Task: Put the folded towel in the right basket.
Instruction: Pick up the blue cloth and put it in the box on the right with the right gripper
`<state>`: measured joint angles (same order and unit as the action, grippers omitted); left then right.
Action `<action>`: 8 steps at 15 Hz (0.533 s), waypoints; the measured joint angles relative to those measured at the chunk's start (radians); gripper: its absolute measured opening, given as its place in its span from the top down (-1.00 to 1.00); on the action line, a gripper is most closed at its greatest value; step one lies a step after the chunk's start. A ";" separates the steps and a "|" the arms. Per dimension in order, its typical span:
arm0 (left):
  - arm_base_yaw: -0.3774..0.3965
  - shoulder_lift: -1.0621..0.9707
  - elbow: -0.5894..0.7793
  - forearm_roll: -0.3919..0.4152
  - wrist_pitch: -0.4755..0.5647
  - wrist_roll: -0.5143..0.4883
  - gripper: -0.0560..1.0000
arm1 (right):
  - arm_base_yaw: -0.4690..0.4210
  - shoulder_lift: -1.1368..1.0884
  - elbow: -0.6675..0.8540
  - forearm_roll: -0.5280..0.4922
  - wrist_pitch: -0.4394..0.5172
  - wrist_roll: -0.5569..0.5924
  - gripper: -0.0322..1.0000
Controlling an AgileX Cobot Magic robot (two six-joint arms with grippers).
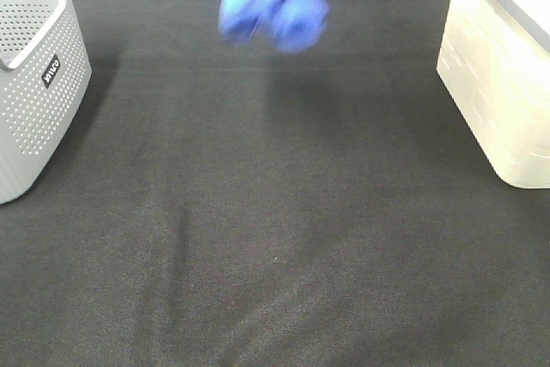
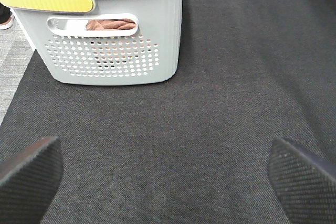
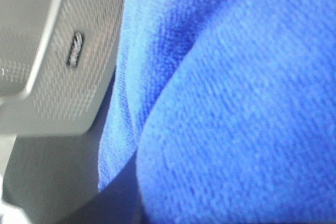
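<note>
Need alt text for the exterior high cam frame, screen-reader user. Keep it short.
A blurred blue towel hangs in the air at the top centre, above a black mat, with whatever holds it mostly cut off by the frame. A grey perforated basket stands at the left edge and a cream basket at the right edge, both partly cropped.

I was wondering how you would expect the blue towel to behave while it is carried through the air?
The blue towel is likely floppy: it hangs in soft drooping lobes above the mat. Probably light for its size, being cloth. Its nubby weave in the right wrist view suggests little slipping.
</note>
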<state>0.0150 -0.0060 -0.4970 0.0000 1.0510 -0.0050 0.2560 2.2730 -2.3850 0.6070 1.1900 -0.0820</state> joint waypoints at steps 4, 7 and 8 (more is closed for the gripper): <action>0.000 0.000 0.000 0.000 0.000 0.005 -0.98 | -0.243 -0.057 -0.212 -0.108 0.019 0.051 0.53; 0.000 0.000 0.000 0.000 0.000 0.000 -0.98 | -0.455 -0.079 -0.201 -0.204 0.020 0.052 0.53; 0.000 0.000 0.000 0.000 0.000 0.000 -0.98 | -0.455 -0.079 -0.201 -0.204 0.020 0.052 0.53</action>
<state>0.0150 -0.0060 -0.4970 0.0000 1.0510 -0.0050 -0.1990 2.1940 -2.5860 0.4030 1.2100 -0.0300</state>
